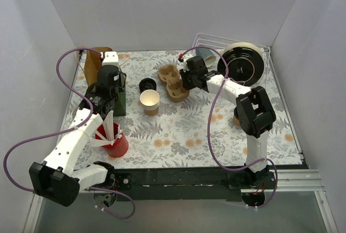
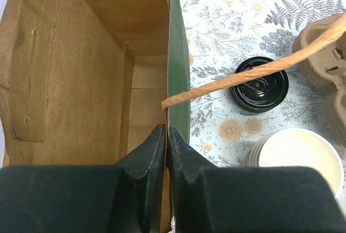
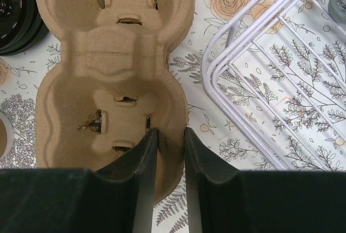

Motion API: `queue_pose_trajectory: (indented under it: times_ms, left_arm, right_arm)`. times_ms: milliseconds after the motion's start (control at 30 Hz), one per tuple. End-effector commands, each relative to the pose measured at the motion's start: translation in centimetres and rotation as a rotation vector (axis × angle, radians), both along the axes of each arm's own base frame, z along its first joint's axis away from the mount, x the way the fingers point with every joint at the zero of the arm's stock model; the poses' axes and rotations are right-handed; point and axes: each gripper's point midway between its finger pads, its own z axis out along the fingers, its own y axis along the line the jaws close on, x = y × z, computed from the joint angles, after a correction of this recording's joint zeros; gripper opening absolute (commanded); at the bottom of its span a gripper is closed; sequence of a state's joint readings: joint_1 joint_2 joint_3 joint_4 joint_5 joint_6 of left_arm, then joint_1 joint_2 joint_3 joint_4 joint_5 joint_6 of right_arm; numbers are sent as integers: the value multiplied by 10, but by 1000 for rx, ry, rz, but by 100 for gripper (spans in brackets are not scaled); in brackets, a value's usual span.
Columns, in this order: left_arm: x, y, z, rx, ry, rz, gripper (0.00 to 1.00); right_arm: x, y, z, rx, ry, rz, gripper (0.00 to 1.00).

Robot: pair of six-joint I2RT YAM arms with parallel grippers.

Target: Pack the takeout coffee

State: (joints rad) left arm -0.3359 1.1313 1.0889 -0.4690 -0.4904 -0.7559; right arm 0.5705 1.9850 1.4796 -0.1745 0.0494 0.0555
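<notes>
A stack of tan kraft cups point(image 1: 150, 102), white inside and without lids, stands mid-table; it also shows in the left wrist view point(image 2: 298, 154). A stack of black lids point(image 1: 147, 85) lies just behind it, also in the left wrist view point(image 2: 259, 90). A brown pulp cup carrier point(image 1: 172, 80) lies to the right of the lids. My right gripper point(image 3: 170, 138) is part open at the carrier's point(image 3: 113, 76) right rim. My left gripper point(image 2: 166, 135) is shut on the top edge of the green-sided paper bag point(image 2: 178, 76), which stands open and empty.
A red cup of white sticks point(image 1: 114, 142) stands near the left arm. A wire rack point(image 1: 216, 41) with a black plate point(image 1: 243, 64) and a grey-blue mug point(image 1: 205, 54) is at the back right. The bag's twisted handle point(image 2: 254, 70) crosses above the lids.
</notes>
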Motion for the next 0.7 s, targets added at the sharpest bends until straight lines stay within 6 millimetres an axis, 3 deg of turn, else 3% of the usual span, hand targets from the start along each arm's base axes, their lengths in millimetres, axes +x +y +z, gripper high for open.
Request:
queue_pose_trajectory:
  times_ms: [0,33,100,233,300,333,367,500,667]
  left_arm:
    - [-2,2,14,-14,-36,11,8]
    - [-1,2,13,-13,-34,9,8]
    - [-1,2,13,-15,-37,10,8]
    - [-1,2,12,-15,-37,10,9]
    - [-1,1,11,-16,-36,9,10]
    - [-1,1,11,-19,-39,10,9]
    - [-1,1,11,-19,-39,10,10]
    - [0,1,12,-17,-40,9,10]
    - [0,1,13,-18,-42,10,11]
  right_arm:
    - [9,9,27,24,-76,16,27]
    - [8,8,27,24,-73,15,35]
    - [8,9,29,23,-77,14,36]
    - [6,11,29,27,-71,20,19]
    - [5,10,33,33,-73,8,22]
    - [5,10,33,41,-69,-4,30]
    - [4,11,37,50,-72,-6,31]
    - [5,8,43,63,-78,-45,22]
    - [0,12,49,117,-53,-61,23]
